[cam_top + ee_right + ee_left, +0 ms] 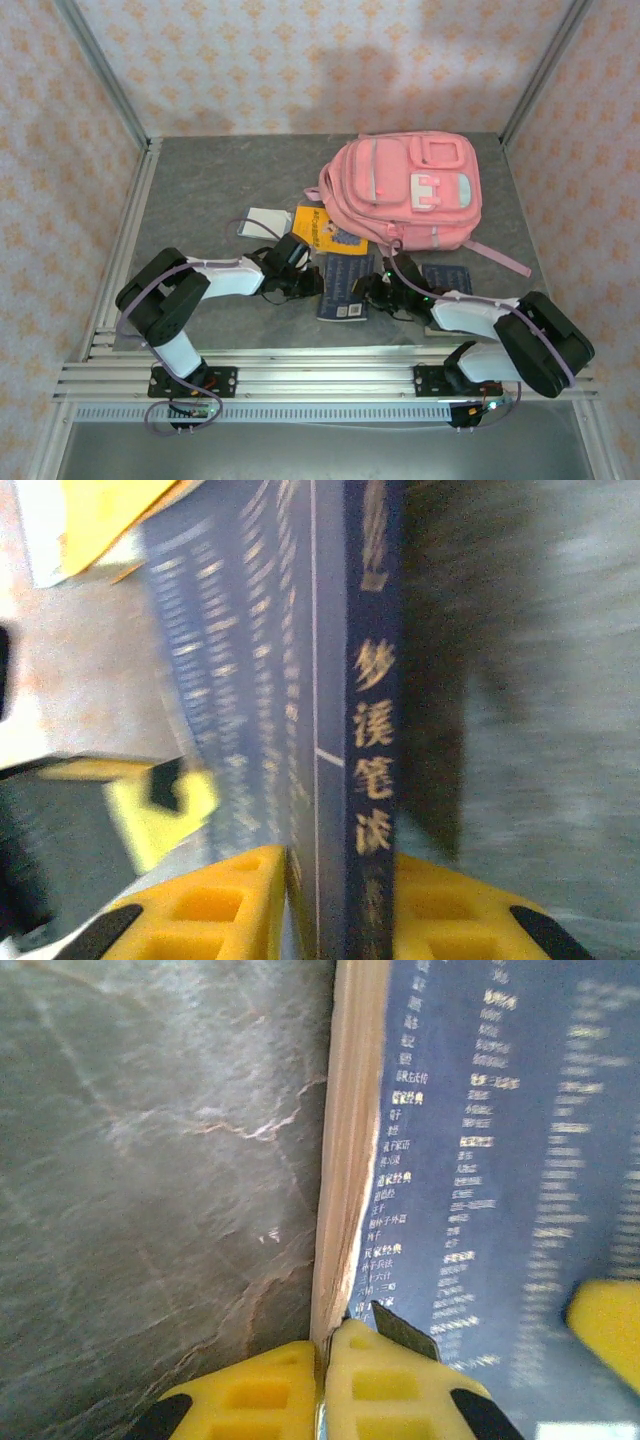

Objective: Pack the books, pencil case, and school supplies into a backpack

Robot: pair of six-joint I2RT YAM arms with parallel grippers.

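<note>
Grey marbled table (200,190), pale patterned walls (300,60)

Spine of navy book (372,740): "梦溪笔谈" is printed in gold characters.
Cover of same book: rows of small white print are seen, too blurred to be read.

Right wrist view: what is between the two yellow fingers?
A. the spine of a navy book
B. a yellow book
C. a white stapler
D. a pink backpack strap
A: the navy book, its spine printed with gold characters, stands between the yellow fingers of the right gripper, one finger on each side.
</note>
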